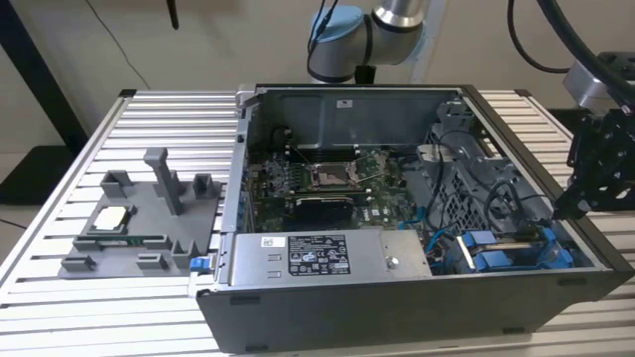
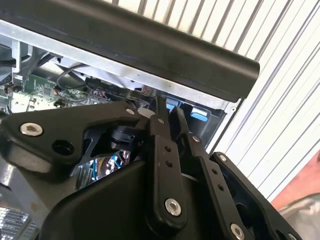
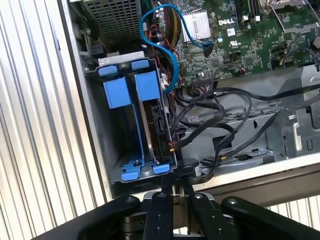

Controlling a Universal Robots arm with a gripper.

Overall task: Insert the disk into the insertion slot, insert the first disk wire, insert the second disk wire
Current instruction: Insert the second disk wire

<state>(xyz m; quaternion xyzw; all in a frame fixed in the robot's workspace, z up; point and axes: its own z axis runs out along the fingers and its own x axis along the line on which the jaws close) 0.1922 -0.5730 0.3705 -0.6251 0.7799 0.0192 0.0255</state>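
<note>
Grey fixture [image 1: 149, 232] rests on slatted table [image 1: 100, 316] beside open computer case [image 1: 397, 321].

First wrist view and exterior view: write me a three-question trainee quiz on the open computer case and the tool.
1. True or false: the grey labelled power-supply box sits inside the open dark metal computer case.
2. In the first wrist view, the black tool is nearest which? A. grey plastic fixture B. dark grey metal drive bay C. processor socket
3. Fill in: that bay's plastic rails are coloured ____.
Key: 1 true; 2 B; 3 blue.
</note>
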